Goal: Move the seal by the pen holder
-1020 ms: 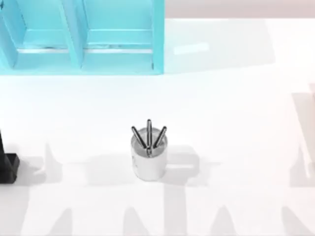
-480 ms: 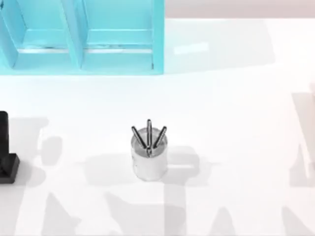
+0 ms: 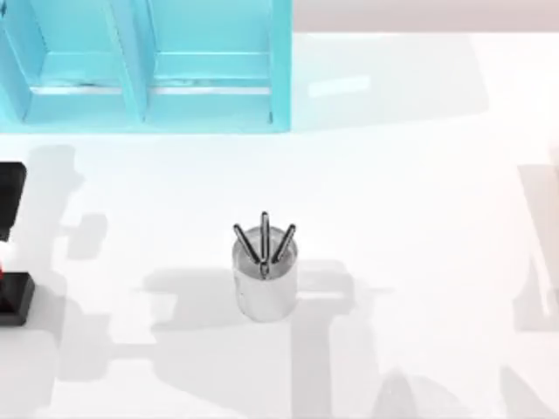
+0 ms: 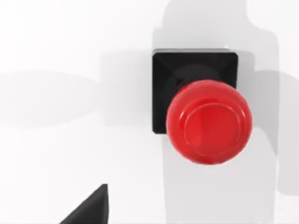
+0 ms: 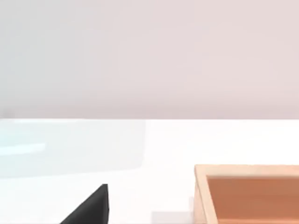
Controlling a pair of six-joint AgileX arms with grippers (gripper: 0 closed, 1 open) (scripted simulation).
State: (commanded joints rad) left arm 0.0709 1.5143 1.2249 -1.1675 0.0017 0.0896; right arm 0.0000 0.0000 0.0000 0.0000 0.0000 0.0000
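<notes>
Hovering above the seal [image 4: 201,109], cut by the table's left edge, the left pincer's [image 3: 9,196] state is unclear.

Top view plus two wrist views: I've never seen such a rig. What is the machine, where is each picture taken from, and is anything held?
This is a simulated pair of AgileX arms at a white table. The top view looks straight down. Each wrist view comes from a camera riding on that arm.

On the table, a silver pen holder with three dark pens stands near the middle, and a teal shelf sits at the back left. The seal, a black block with a red knob, stands at the left edge.

The left end effector is above the seal, not gripping it. The right end effector is parked near a wooden box. Nothing is held.
</notes>
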